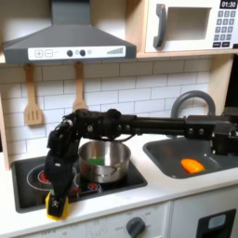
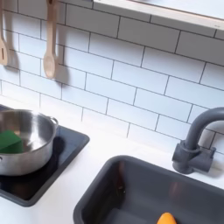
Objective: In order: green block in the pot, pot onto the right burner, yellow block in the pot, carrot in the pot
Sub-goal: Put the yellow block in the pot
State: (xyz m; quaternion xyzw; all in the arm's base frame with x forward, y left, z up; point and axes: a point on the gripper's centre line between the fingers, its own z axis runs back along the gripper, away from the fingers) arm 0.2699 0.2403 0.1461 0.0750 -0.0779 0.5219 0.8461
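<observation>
The yellow block (image 1: 52, 208) rests on the white counter at the front left of the stove in the first exterior view. My gripper (image 1: 58, 202) is lowered straight onto it, its dark fingers down around the cube; how far they have closed is too small to make out. The silver pot (image 1: 104, 160) stands on the burner at the stove's right, with the green block (image 1: 95, 164) inside. In the second exterior view the pot (image 2: 26, 144) and green block (image 2: 9, 140) sit at the left edge. The orange carrot (image 1: 191, 165) (image 2: 166, 219) lies in the dark grey sink (image 1: 165, 147) (image 2: 105, 188).
A black stove top (image 1: 33, 169) has a red burner ring at the first exterior view's left. A curved dark faucet (image 1: 191, 100) (image 2: 197, 140) stands behind the sink. Wooden utensils (image 1: 33, 98) (image 2: 51, 44) hang on the tiled wall. The counter's front edge is just below the yellow block.
</observation>
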